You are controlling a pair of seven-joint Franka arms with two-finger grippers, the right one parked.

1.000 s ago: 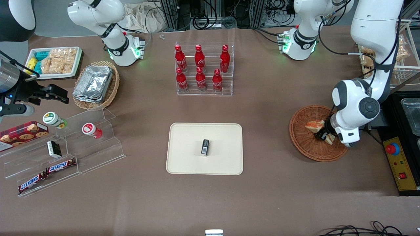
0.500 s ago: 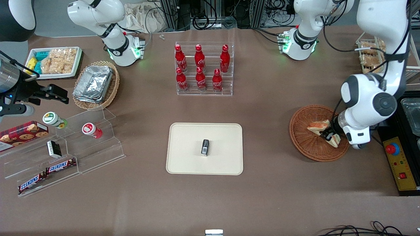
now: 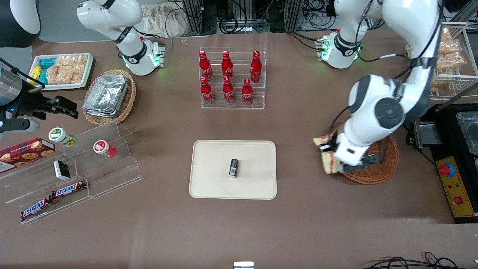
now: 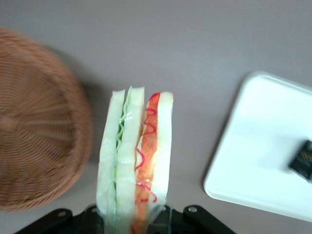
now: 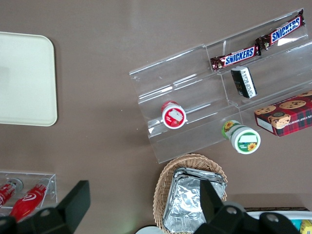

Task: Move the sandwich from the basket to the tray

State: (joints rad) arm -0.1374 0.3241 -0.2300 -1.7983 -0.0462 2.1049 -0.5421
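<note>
My gripper (image 3: 330, 157) is shut on the sandwich (image 3: 328, 161), a wedge with pale bread and orange and green filling (image 4: 136, 161). It hangs above the table just outside the rim of the round reddish-brown basket (image 3: 373, 175), on the side toward the cream tray (image 3: 209, 186). In the left wrist view the gripper (image 4: 131, 222) clamps the wedge's lower end, with the basket (image 4: 34, 146) on one side and the tray's corner (image 4: 258, 161) on the other. The arm covers much of the basket in the front view.
A small dark packet (image 3: 233, 167) lies in the middle of the tray. An acrylic rack of red bottles (image 3: 231, 80) stands farther from the front camera. A yellow box with a red button (image 3: 447, 170) sits beside the basket. Acrylic snack steps (image 3: 86, 164) stand toward the parked arm's end.
The gripper lifted the sandwich out of the basket and carried it over the rim toward the tray. The basket now shows nothing inside.
</note>
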